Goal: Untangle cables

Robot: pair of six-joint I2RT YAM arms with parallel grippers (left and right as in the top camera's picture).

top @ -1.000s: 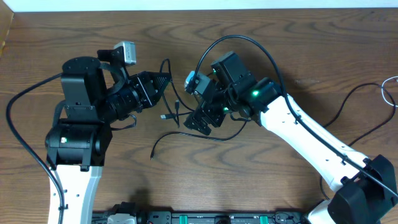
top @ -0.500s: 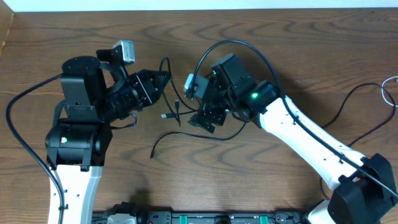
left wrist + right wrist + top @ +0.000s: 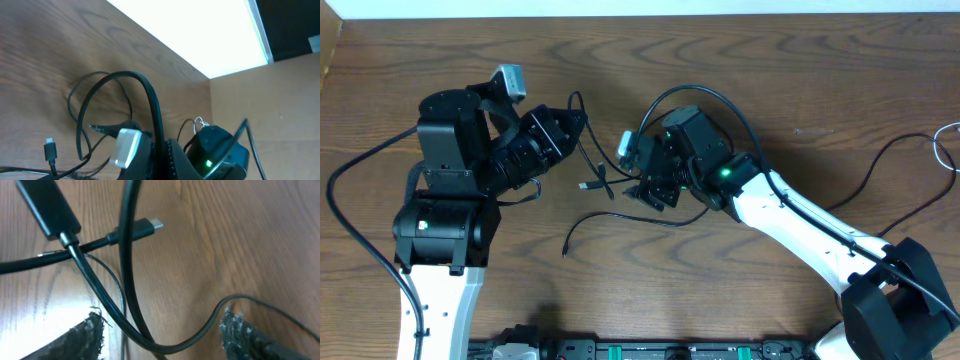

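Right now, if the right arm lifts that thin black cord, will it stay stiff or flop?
Probably floppy: the black cord hangs in loose curves from the left gripper. Likely light, being so thin. Its plug would probably dangle and swing.

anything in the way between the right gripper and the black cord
Nothing visible does. In the right wrist view the black cord runs straight through the gap between the fingers of the open right gripper. Only cord strands lie in that gap.
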